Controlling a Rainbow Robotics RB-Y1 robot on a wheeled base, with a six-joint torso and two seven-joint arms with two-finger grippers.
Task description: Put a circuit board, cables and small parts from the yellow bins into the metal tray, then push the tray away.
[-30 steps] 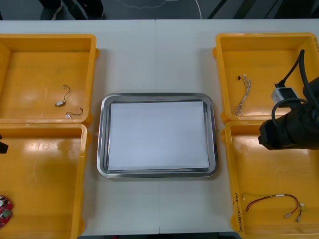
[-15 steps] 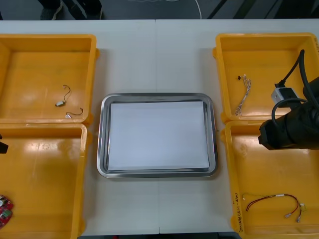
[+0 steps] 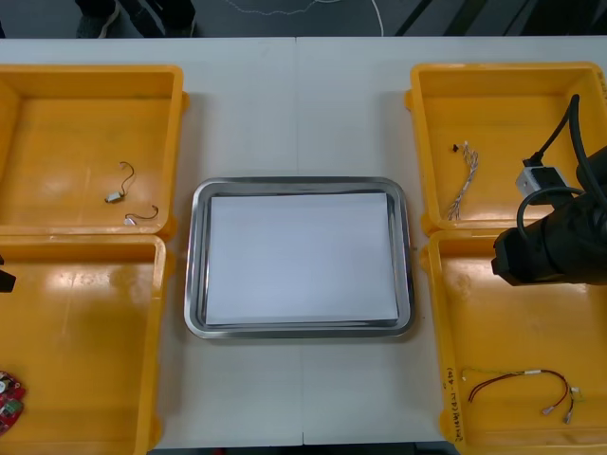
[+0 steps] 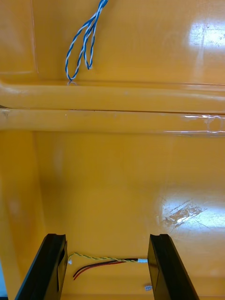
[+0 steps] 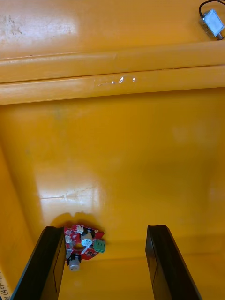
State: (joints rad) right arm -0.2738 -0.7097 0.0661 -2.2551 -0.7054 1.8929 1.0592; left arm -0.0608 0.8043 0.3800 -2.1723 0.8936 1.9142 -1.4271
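My right gripper [image 4: 105,272] hangs open over the near right yellow bin [image 3: 446,322]. A red and yellow cable [image 4: 107,260] lies on the bin floor between its fingers [image 4: 161,267]; the same cable [image 3: 520,382] shows in the front view. A twisted blue and white cable [image 4: 83,40] lies in the far right bin, beyond the divider. My left gripper [image 5: 105,265] is open over the near left bin. A round red circuit board [image 5: 83,240] lies close to one finger [image 5: 47,262]. The metal tray [image 3: 195,256], white inside, sits between the bins.
The far left bin [image 3: 175,142] holds black cables with small metal parts [image 3: 116,196]; one such part [image 5: 213,21] shows past the bin divider. My right arm [image 3: 555,246] reaches over the right bins. The circuit board [image 3: 8,398] sits at the picture's left edge.
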